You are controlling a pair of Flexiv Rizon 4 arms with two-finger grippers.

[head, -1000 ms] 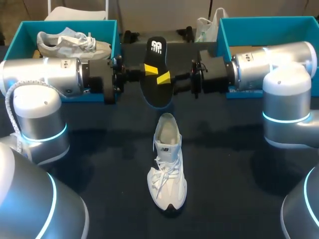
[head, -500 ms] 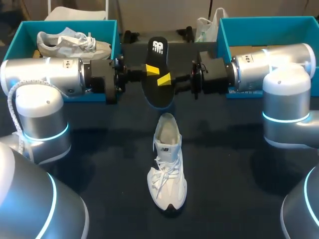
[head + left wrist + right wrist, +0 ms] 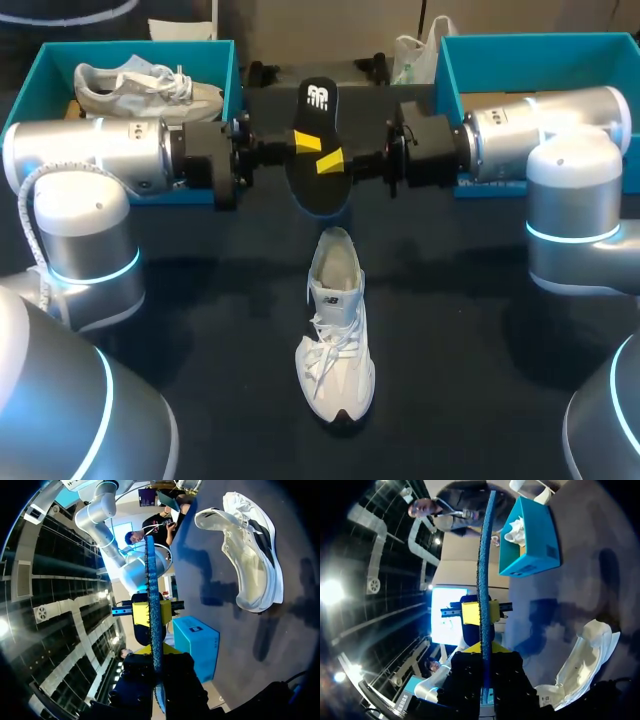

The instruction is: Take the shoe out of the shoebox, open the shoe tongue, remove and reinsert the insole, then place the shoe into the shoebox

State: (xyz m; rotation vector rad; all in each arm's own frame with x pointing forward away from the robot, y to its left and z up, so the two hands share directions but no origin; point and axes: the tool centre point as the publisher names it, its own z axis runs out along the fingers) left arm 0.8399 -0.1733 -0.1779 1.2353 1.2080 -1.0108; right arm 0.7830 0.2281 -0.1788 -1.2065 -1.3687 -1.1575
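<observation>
Across the dark, matte table (image 3: 200, 300), two open teal shoeboxes stand at the far corners, well apart. Left shoebox (image 3: 58, 62): thin flat walls, holds a second shoe (image 3: 140, 88), pale grey with white laces. Right shoebox (image 3: 520, 52): its inside is mostly hidden behind the right arm. Between the boxes and raised off the table is the insole (image 3: 316, 165), long and rounded, with a black top face and a white print at its far end. In the wrist views its edge is blue and grainy like foam (image 3: 152, 595) (image 3: 484, 570). Left pincer (image 3: 305, 142) is clamped on one long edge of it, right pincer (image 3: 330, 160) on the opposite edge, a yellow tip of each lying on the top face. Each wrist view shows the insole edge-on, running between that arm's own fingers. Nearer the robot, the shoe (image 3: 338, 345) stands on its sole on the table: white, mesh with smooth panels, laces loose, mouth gaping toward the insole, dark sole tip at the toe.
</observation>
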